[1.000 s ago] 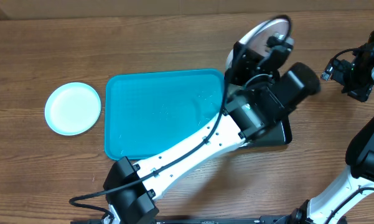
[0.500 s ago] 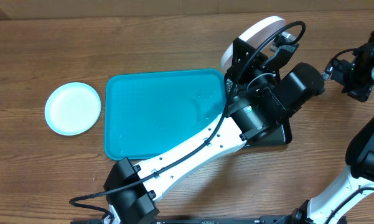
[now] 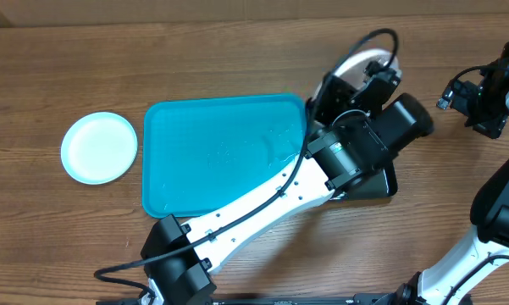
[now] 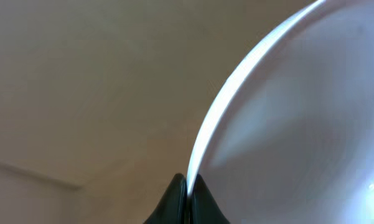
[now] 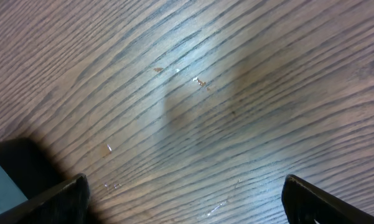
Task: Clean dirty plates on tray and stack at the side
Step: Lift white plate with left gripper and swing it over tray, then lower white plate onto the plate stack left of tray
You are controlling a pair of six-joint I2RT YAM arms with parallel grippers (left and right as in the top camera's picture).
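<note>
Left wrist view, my left gripper [image 4: 187,185] pinching the white plate [image 4: 299,124] at its rim, plate curving up rightward; right wrist view, my right gripper [image 5: 185,200] spread over bare table [image 5: 224,81].

A brown wood-grain table [image 3: 229,59] fills the overhead view, a paler tan strip [image 3: 152,8] along its far edge. Soft light sheens on the grain; small pale specks [image 5: 199,81] dot it.
</note>
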